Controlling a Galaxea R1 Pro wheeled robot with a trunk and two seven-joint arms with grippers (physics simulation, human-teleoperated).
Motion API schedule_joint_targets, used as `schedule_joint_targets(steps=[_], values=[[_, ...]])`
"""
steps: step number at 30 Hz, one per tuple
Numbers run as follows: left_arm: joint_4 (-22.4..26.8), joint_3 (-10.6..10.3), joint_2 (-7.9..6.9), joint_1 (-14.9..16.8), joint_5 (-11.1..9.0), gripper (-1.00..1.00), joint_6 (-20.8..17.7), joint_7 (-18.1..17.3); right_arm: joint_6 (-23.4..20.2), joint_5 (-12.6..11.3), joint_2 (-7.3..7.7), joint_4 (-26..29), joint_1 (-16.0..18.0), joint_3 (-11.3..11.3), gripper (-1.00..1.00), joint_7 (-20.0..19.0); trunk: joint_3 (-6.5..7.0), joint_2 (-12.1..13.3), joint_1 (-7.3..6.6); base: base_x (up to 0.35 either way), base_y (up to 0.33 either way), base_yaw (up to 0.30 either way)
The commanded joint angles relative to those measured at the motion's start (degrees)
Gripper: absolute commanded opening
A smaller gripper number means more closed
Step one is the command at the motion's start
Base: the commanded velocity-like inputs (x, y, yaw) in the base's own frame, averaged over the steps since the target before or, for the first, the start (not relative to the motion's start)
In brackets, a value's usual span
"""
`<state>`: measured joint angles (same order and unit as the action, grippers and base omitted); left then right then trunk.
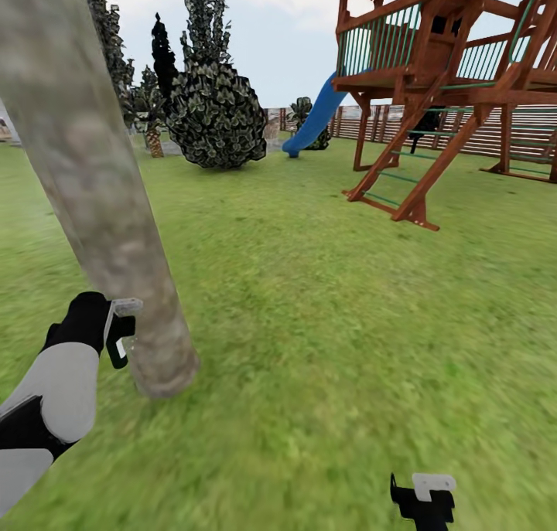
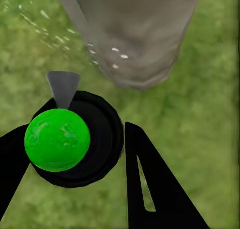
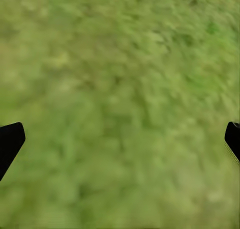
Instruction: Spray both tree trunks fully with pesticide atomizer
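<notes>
A thick mottled grey-beige tree trunk (image 1: pixel 93 183) leans across the left of the head view and meets the grass floor (image 1: pixel 325 338) close in front of me. My left gripper (image 1: pixel 116 334) is right beside the trunk's base, shut on the pesticide atomizer (image 1: pixel 124 314). In the left wrist view the atomizer (image 2: pixel 75 139) is a black round body with a bright green ball on top. Its grey nozzle points at the trunk (image 2: pixel 135 34), where pale droplets (image 2: pixel 107 54) speckle the bark. My right gripper (image 1: pixel 424 500) hangs low at the right, open over bare grass (image 3: pixel 120 89).
A round dark bush (image 1: pixel 216 117) stands at the back of the lawn with taller dark foliage behind it. A wooden play tower (image 1: pixel 456 90) with a blue slide (image 1: pixel 317 117) fills the right rear. A slatted fence (image 1: pixel 526 129) runs behind it.
</notes>
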<state>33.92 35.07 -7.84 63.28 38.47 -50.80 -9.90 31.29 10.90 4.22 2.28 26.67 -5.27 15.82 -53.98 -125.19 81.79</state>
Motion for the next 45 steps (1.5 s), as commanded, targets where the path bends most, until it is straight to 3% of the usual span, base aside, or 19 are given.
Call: schedule_joint_targets(steps=[1,15,29,30,34,35,38,40,42,45], values=[[0.0,0.0,0.01,-0.1,0.0,-1.0,0.0,0.0,0.0,0.0,-0.04,0.0,0.0,0.0,1.0,0.0,0.0,0.0,0.0,0.217,-0.193,0.0],[0.0,-0.1,0.47,-0.1,0.0,-1.0,0.3,0.1,0.0,0.0,-0.09,0.0,0.0,0.0,1.0,0.0,0.0,0.0,0.0,0.079,-0.27,0.233],[0.0,-0.2,0.12,-0.3,0.0,-1.0,0.4,0.1,0.0,0.1,0.08,0.0,0.0,0.0,1.0,0.0,0.0,0.0,0.0,0.062,-0.273,0.008],[-0.1,-0.1,-0.07,-0.4,0.0,-1.0,0.6,0.1,0.0,0.1,0.05,0.0,0.0,0.0,1.0,0.0,0.0,0.0,0.0,0.154,-0.262,0.0],[-0.1,0.0,-4.29,-3.2,-0.1,-1.0,0.9,-0.1,0.0,0.1,0.0,0.0,0.0,0.0,1.0,0.0,0.0,0.0,0.0,0.164,-0.256,0.0],[-0.2,0.1,-4.3,-4.2,-0.2,-1.0,0.9,-0.1,0.0,0.1,-0.05,0.0,0.0,0.0,1.0,0.0,0.0,0.0,0.0,0.205,-0.22,0.0],[-0.8,0.2,-2.39,-6.1,-0.4,-1.0,1.3,0.0,0.0,0.1,-0.14,0.0,0.0,0.0,1.0,-0.1,0.0,0.0,0.0,0.17,-0.114,0.078],[-0.6,0.5,-3.09,-6.5,-0.3,-1.0,1.3,0.0,0.0,0.1,-0.17,0.0,0.0,0.0,1.0,-0.1,0.0,0.0,0.0,0.032,-0.015,0.242],[-0.2,0.6,-5.0,-7.4,-0.4,-1.0,1.3,0.0,0.0,0.1,-0.17,0.0,0.0,0.0,1.0,-0.1,0.0,0.0,0.0,0.004,-0.002,0.273],[-0.7,0.3,-4.52,-7.5,-0.4,-1.0,2.3,0.2,0.0,0.0,-0.18,0.0,0.0,0.0,1.0,-0.1,0.0,0.0,0.0,0.0,0.0,0.222]])
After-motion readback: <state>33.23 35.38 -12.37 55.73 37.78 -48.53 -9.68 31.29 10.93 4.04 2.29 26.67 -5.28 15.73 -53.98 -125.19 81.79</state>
